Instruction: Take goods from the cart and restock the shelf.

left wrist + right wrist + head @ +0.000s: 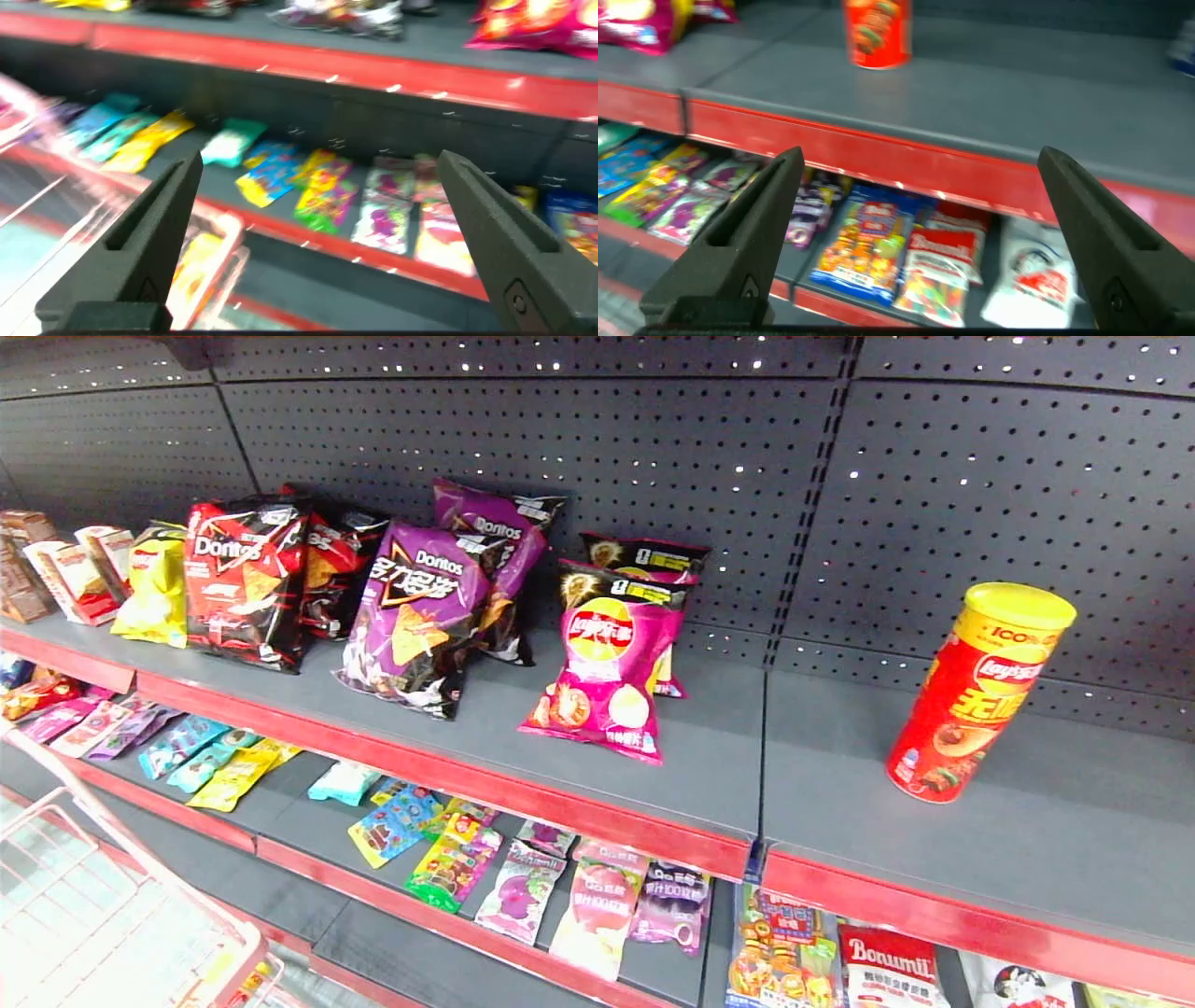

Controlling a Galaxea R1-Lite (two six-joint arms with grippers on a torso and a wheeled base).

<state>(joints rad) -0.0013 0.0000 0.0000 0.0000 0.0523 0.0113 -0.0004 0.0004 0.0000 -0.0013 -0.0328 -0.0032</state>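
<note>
Canister point(978, 695) of chips, red with a yellow lid, stands upright and alone on the right bay of the grey shelf point(980, 821), well apart from the pink bag point(602, 677) on the left bay. A second pink bag behind that one is mostly hidden. Further left lean purple bags point(420, 616), black-and-red bags point(245, 583) and a yellow bag point(154, 583).

The cart point(93, 896) is cut off at the lower left corner, and its contents are hard to make out.

The left gripper point(318, 163) and right gripper point(922, 154) are both spread wide and empty, in front of the lower tier of flat candy packets point(448, 859). Dark pegboard point(653, 448) backs the shelving.
</note>
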